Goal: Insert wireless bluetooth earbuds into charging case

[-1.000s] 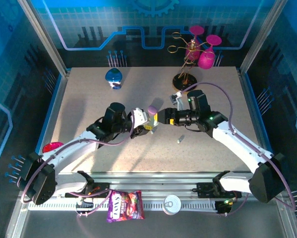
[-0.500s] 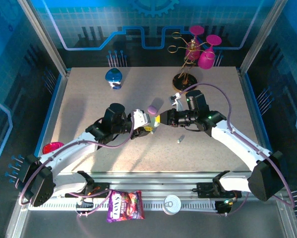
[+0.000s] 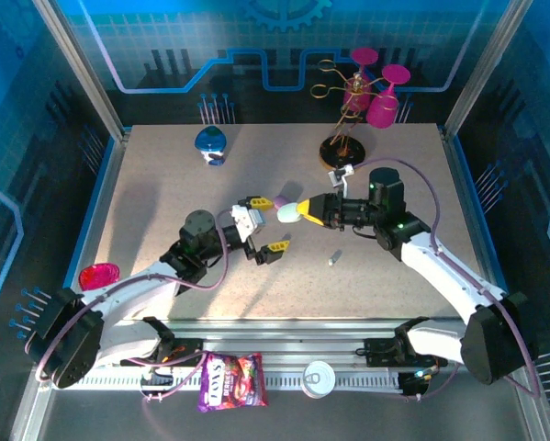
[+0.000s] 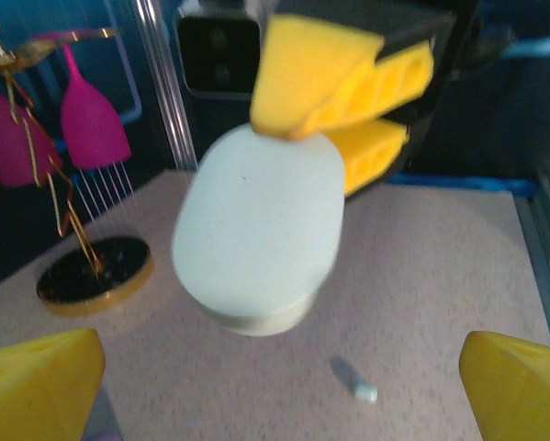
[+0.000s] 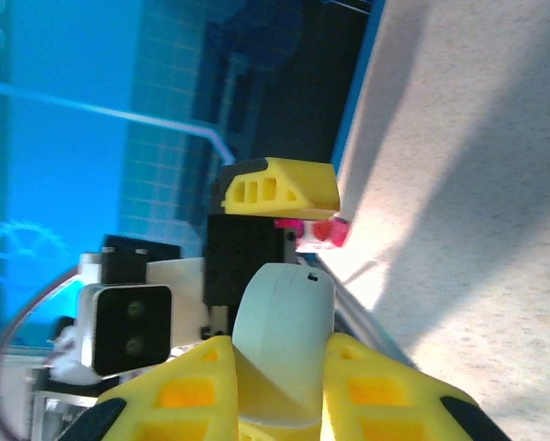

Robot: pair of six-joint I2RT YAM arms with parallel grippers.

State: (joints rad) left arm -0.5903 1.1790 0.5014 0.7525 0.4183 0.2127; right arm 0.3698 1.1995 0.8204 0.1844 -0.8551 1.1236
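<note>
— Gripping the charging case: which claw does so?
— The right claw [image 3: 302,210]. Its two yellow fingers [image 5: 187,390] are clamped on the sides of the pale, pebble-shaped charging case [image 3: 286,212], which is held above the table [image 3: 164,202] near its middle. The case appears shut, so its contents cannot be seen.
— And the left claw?
— The left claw [image 3: 265,223] faces the case with its jaws spread wide, gripping nothing and touching nothing.
— Where are the earbuds?
— One earbud [image 3: 332,259] lies loose on the table, apart from the case, on the near side and to its right. A blue case [image 3: 210,142] stands well apart at the far left. It is too small to tell what it contains.
</note>
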